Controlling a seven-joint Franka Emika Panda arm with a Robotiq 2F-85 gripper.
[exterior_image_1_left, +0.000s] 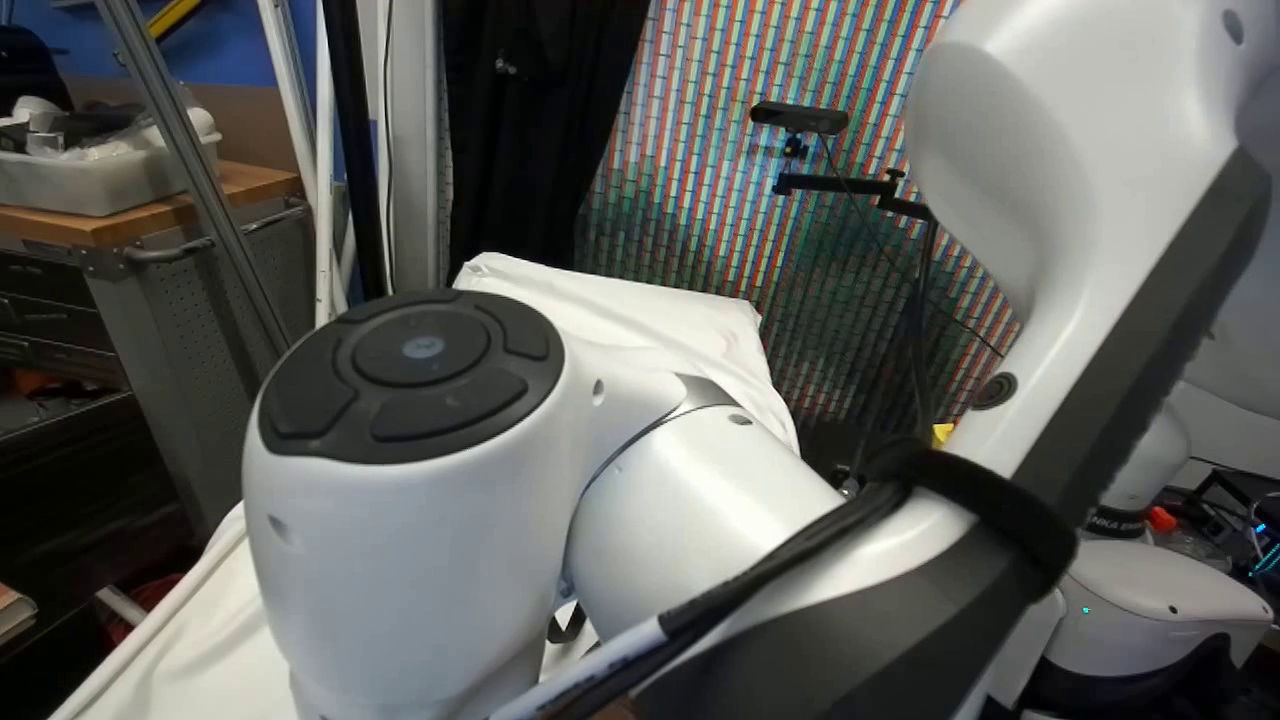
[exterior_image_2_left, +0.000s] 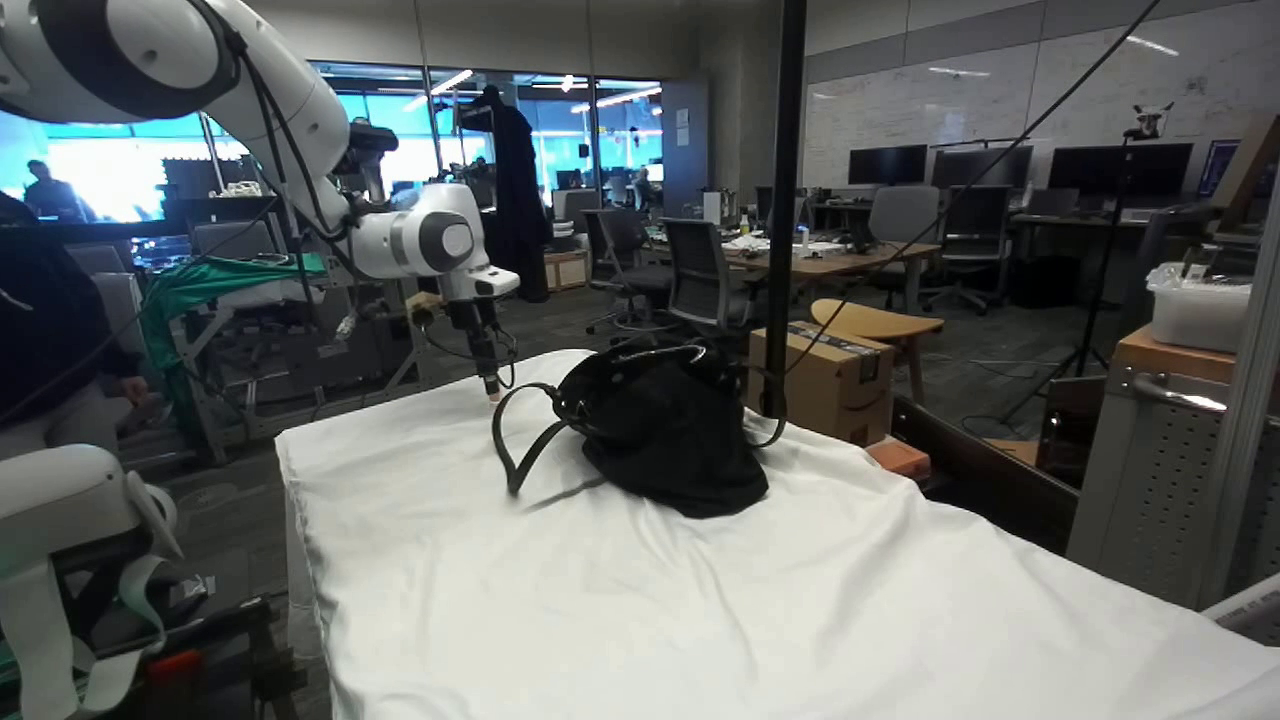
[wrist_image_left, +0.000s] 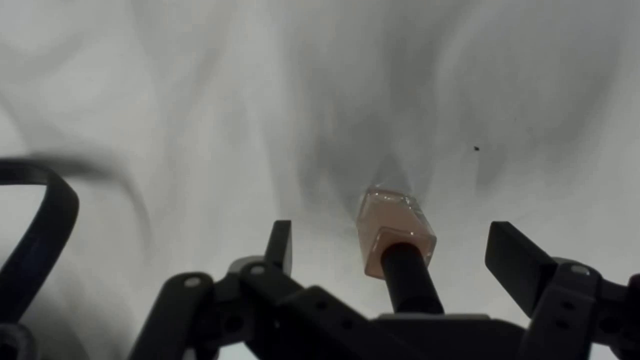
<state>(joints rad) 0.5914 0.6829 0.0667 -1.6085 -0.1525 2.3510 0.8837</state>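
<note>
My gripper (wrist_image_left: 391, 239) points down with its jaws wide apart. Between the fingers, touching neither, stands a small glass bottle of pinkish liquid (wrist_image_left: 390, 215); its black cap (wrist_image_left: 407, 280) rises toward the palm, and the cap's top is hidden behind the gripper body. In an exterior view the gripper (exterior_image_2_left: 490, 385) is low over the white cloth-covered table (exterior_image_2_left: 620, 600), with a pinkish bit of the bottle (exterior_image_2_left: 494, 398) just below it. Right beside it lies a black bag (exterior_image_2_left: 670, 440) with a looped strap; that strap (wrist_image_left: 55, 215) enters the wrist view at the left.
A black pole (exterior_image_2_left: 785, 200) rises behind the bag, near a cardboard box (exterior_image_2_left: 830, 385). Part of another white robot (exterior_image_2_left: 60, 500) stands left of the table. In an exterior view my arm (exterior_image_1_left: 430, 560) fills the foreground and hides the gripper.
</note>
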